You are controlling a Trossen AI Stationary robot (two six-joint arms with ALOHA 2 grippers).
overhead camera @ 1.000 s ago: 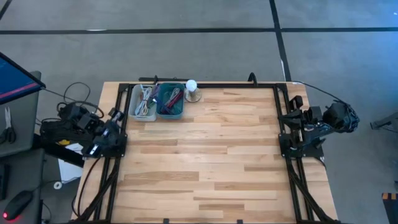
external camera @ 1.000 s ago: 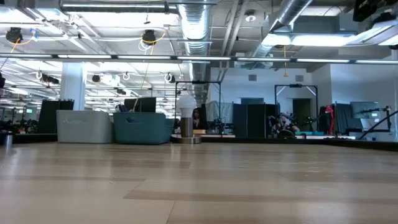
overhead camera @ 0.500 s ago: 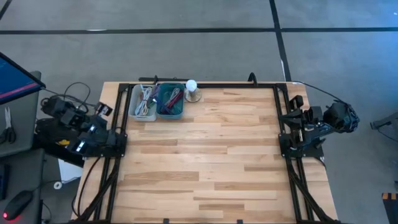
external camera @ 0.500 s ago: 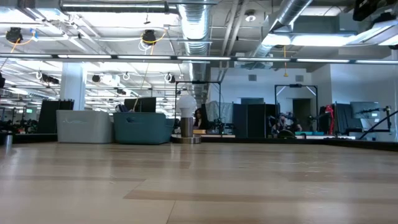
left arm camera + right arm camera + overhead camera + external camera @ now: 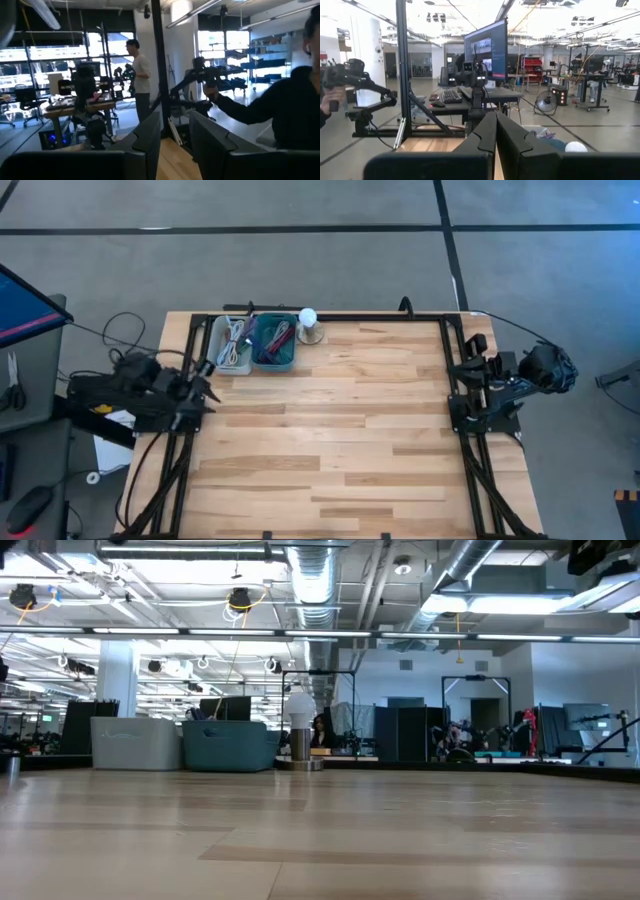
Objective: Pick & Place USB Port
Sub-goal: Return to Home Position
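Cables: charger cables [image 5: 236, 340] lay in the gray bin [image 5: 215, 350] and blue bin [image 5: 293, 352], upper left of the high view.
Handling: probably light, limp and tangle-prone; best pinched at a stiff plug.
Left gripper [image 5: 175, 142]: narrow gap, empty, middle left.
Right gripper [image 5: 496, 135]: fingers pressed together, empty, middle right.
Change: left arm had swung round toward the bins; right arm unmoved.

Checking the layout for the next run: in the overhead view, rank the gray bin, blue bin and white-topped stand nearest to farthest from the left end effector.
From the left end effector, at the left edge:
1. Gray bin, far left corner.
2. Blue bin, just right of it.
3. White-topped stand, right of both.
The right end effector waits opposite.
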